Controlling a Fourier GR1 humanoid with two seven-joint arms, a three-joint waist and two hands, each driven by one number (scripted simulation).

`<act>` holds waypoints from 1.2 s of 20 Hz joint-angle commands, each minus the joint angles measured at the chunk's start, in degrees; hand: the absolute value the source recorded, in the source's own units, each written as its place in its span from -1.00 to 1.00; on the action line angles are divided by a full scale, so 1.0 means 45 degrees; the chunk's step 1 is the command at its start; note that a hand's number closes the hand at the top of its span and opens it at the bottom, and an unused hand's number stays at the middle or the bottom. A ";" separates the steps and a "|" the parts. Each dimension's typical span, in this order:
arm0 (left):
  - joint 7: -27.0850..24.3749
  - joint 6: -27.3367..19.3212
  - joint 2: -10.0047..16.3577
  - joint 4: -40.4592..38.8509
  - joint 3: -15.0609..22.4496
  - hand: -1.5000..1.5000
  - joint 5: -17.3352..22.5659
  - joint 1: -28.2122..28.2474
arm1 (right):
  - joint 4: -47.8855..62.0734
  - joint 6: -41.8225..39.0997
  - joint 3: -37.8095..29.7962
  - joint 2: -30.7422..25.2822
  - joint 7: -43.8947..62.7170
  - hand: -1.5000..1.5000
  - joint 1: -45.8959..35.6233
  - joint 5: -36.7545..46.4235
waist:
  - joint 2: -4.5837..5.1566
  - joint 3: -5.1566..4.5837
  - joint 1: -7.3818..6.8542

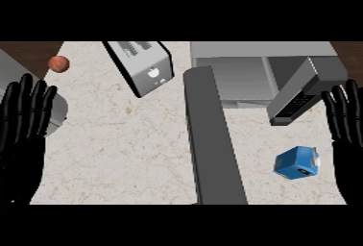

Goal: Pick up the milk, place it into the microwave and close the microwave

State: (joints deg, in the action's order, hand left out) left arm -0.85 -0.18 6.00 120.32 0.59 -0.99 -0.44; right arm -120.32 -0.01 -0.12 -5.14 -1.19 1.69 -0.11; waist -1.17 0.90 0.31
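Both spread: left hand (21,129), right hand (347,132); speckled beige counter (120,144) bears milk (296,163), open microwave (241,72).

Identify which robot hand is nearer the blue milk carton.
The right robot hand, open at the view's right edge just beside the milk carton; the left robot hand rests far across the counter.
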 commanded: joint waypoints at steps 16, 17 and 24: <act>0.0437 -0.0775 -0.1175 0.0484 0.1000 -1.00 -0.0062 0.2230 | 0.0722 -0.0903 -0.2758 -0.1203 0.2699 -1.00 -0.1391 -0.3638 | 0.0256 -0.0203 -0.0126; 0.0693 -0.0334 -0.0719 0.1237 0.0627 -1.00 0.0393 0.2647 | 0.0851 -0.1875 -0.3428 -0.1230 0.1630 -1.00 -0.0141 -0.4342 | 0.0247 -0.0199 -0.0102; 0.1019 -0.1325 -0.1326 0.1859 0.2252 -1.00 -0.0845 0.3212 | 0.2397 -0.2413 -0.2955 -0.0738 0.0024 -1.00 0.0621 -0.2775 | 0.0257 -0.0196 -0.0090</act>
State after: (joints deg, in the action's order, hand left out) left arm 1.87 -4.49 0.54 127.55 8.45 -3.17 14.04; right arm -114.71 -9.17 -13.41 -9.68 3.97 2.99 -14.89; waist -0.07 0.00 -0.15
